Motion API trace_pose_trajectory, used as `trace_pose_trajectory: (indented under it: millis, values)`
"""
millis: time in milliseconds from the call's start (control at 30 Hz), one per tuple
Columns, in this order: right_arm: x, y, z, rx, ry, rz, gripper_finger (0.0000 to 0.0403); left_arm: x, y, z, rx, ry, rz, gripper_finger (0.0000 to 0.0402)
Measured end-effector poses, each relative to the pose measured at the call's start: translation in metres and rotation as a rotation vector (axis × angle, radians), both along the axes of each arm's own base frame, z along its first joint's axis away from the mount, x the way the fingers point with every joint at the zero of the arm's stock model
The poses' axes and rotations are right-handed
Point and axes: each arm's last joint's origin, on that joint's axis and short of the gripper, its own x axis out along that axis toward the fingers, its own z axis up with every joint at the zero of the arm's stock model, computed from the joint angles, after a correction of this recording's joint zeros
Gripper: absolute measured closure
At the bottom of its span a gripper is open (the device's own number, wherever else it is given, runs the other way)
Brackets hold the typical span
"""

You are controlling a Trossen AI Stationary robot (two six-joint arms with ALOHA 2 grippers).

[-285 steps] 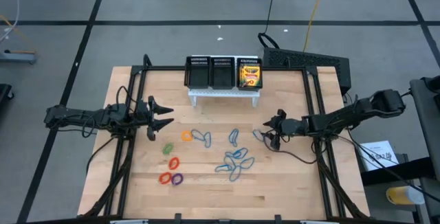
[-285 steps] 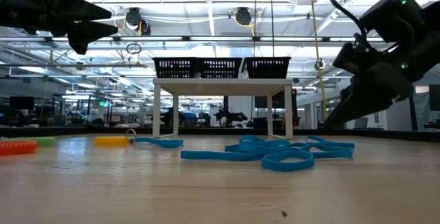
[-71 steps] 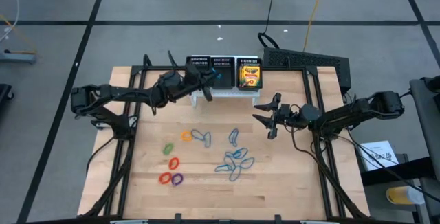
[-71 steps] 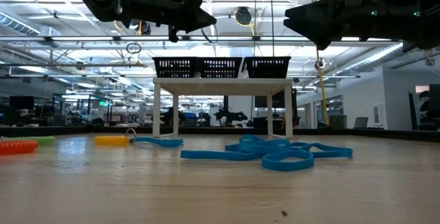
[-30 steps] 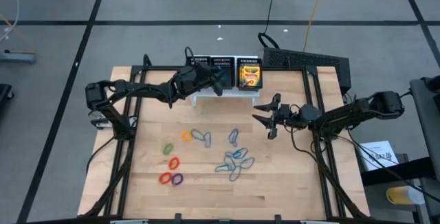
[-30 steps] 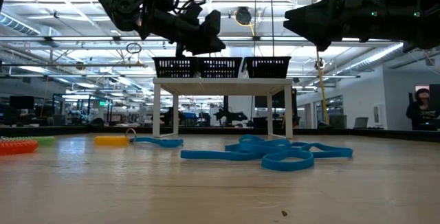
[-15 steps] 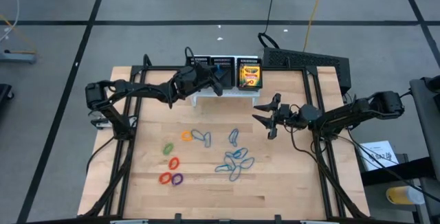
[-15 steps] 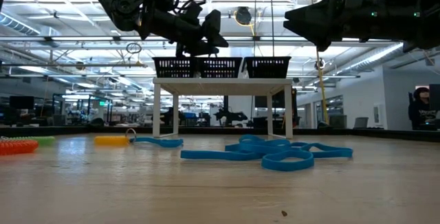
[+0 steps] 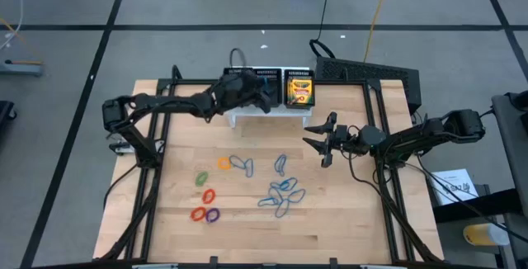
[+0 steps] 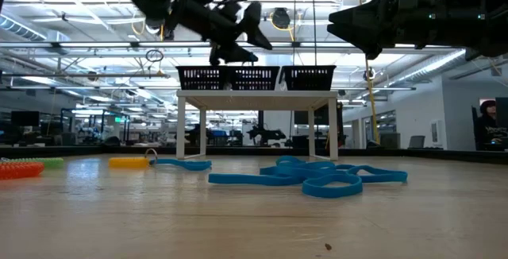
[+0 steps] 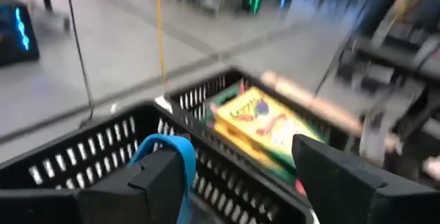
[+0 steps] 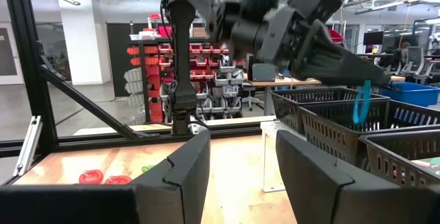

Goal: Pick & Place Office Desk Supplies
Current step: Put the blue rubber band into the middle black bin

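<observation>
The left gripper (image 9: 266, 97) hangs over the black organiser (image 9: 268, 87) at the table's far edge, above its middle compartment. Its fingers (image 11: 347, 176) stand apart, and a blue loop (image 11: 175, 162) hangs against one of them; the right wrist view shows that loop (image 12: 361, 104) dangling from the fingertip down into the basket. Whether it is still pinched cannot be told.

The organiser sits on a small white stand (image 9: 271, 113). Its compartment nearest the right edge holds the crayon boxes (image 9: 300, 90), seen close in the left wrist view (image 11: 265, 124).

The right gripper (image 9: 316, 143) hovers above the table, right of centre, well clear of the organiser, its fingers apart and holding nothing.

On the table's middle lie the other blue loops: a cluster (image 9: 283, 195) toward the near side, one (image 9: 280, 165) just above it, and a pair (image 9: 242, 165) to its left. An orange loop (image 9: 223, 163) touches that pair. Nearer the left edge lie a green loop (image 9: 201, 177), a red loop (image 9: 198, 214), another red loop and a purple loop (image 9: 213, 215), the last two side by side.

The near strip of the table and the stretch along the right edge are bare wood. A black frame (image 9: 382, 153) runs along both side edges.
</observation>
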Motion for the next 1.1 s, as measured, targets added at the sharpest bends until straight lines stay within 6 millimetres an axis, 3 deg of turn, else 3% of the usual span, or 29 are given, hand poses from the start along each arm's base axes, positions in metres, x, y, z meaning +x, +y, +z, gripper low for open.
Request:
trace_pose_trajectory:
  millis: [233,367,633,900,967,1100]
  values:
    - [0.000,0.000,0.000,0.000,0.000,0.000,0.0247,0.002,-0.001,0.050,-0.073,0.266,-0.004,0.0149]
    - [0.000,0.000,0.000,0.000,0.000,0.000,0.0247,-0.003,-0.002,0.064,-0.087,0.333,-0.016,0.0153]
    - [0.000,0.000,0.000,0.000,-0.001,0.000,0.0248,-0.003,0.001,0.058,-0.089,0.378,-0.017,0.0144]
    - [0.000,0.000,0.000,0.000,-0.005,0.000,0.0248,0.012,0.000,0.030,-0.144,0.454,-0.093,0.0142]
    - [0.000,0.000,0.000,0.000,-0.005,0.001,0.0248,0.011,0.003,0.030,-0.152,0.450,-0.079,0.0142]
    - [0.000,0.000,0.000,0.000,-0.005,0.001,0.0248,0.007,0.010,0.052,-0.173,0.376,-0.050,0.0142]
